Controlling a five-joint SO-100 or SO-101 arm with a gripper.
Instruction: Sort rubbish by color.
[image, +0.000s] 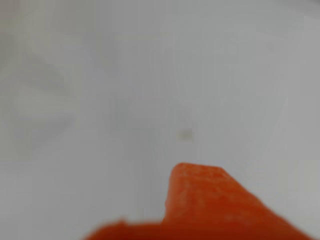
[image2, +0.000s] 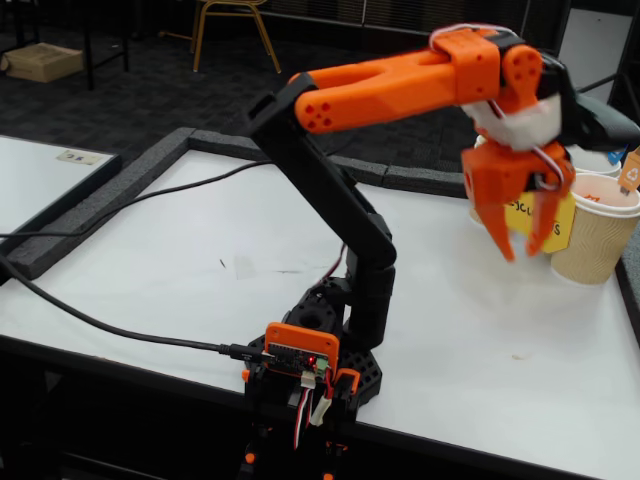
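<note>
No paper wads in either view. My hand (image2: 526, 247) hangs above the white bench (image2: 200, 270), fingers apart, nothing in it, just left of a beige paper cup (image2: 600, 240) w/ a yellow sign (image2: 558, 222) behind. Wrist view: blurry, bare bench, orange fingertip (image: 200, 200).

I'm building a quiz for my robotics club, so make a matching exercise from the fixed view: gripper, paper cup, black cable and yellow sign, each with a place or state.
1 gripper
2 paper cup
3 black cable
4 yellow sign

A lies across the left part of the table
B raised, open, empty
C partly behind the gripper
D stands at the table's right edge

Pairs: 1-B, 2-D, 3-A, 4-C
</note>
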